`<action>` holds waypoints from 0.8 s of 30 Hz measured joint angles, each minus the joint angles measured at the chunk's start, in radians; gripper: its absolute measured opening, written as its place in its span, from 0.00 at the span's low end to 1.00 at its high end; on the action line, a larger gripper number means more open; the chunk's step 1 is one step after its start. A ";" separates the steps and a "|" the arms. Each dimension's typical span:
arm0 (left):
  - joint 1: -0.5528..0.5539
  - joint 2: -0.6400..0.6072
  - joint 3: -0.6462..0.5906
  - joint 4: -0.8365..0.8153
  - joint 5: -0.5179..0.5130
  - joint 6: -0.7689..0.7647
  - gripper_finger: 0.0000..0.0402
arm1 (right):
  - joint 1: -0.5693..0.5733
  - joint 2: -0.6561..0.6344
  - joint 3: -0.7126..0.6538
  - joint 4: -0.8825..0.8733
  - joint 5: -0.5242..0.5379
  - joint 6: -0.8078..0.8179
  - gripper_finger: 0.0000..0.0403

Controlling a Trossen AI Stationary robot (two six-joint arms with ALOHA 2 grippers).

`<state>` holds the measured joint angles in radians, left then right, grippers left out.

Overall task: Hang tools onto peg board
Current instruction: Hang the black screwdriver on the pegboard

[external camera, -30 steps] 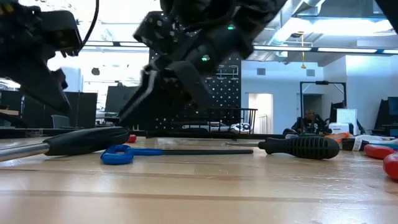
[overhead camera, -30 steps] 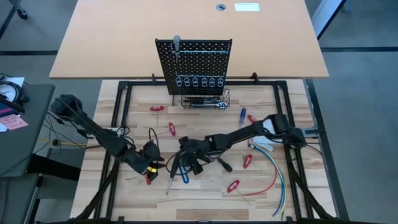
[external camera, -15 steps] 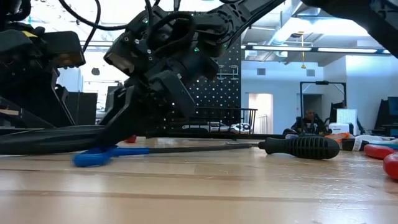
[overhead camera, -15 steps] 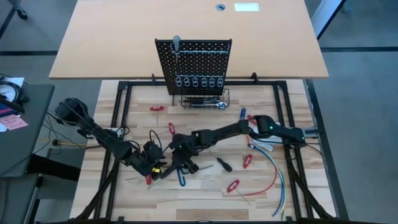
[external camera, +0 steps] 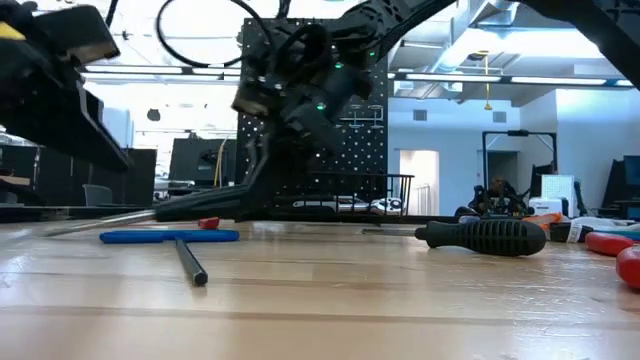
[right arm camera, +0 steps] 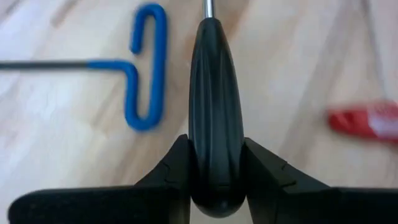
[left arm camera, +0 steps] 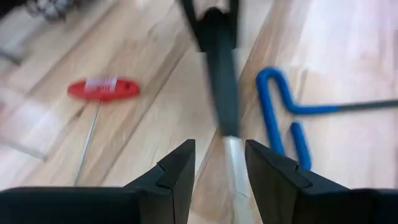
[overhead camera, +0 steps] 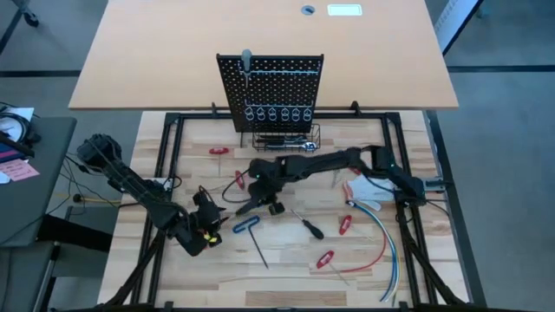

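Black-handled screwdriver (right arm camera: 214, 118) is clamped between the right gripper's (overhead camera: 260, 192) 2 fingers above the table. Left gripper (left arm camera: 219, 171), jaws parted and empty, hovers near the blue T-handle hex key (overhead camera: 245, 224).

Red, blue and white cables (overhead camera: 381, 238) are curving across the wooden tabletop (overhead camera: 286, 277) near its right edge. A person (external camera: 495, 195) is sitting far off in the room behind the tabletop, beside a lit doorway (external camera: 417, 168).
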<state>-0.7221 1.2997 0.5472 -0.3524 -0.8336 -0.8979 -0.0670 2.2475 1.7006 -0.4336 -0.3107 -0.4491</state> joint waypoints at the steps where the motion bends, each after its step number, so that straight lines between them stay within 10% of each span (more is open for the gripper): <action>1: -0.002 0.000 0.000 0.022 -0.009 0.019 0.33 | -0.008 -0.016 -0.021 0.001 0.008 0.003 0.24; 16: 0.158 0.160 -0.016 0.141 -0.030 0.181 0.33 | 0.009 -0.242 -0.325 0.142 0.208 0.110 0.24; 24: 0.228 0.216 -0.016 0.305 0.148 0.407 0.33 | 0.023 -0.294 -0.419 0.211 0.211 0.181 0.24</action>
<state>-0.4938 1.5158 0.5314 -0.0472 -0.6860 -0.4905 -0.0437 1.9538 1.2820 -0.2226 -0.0994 -0.2681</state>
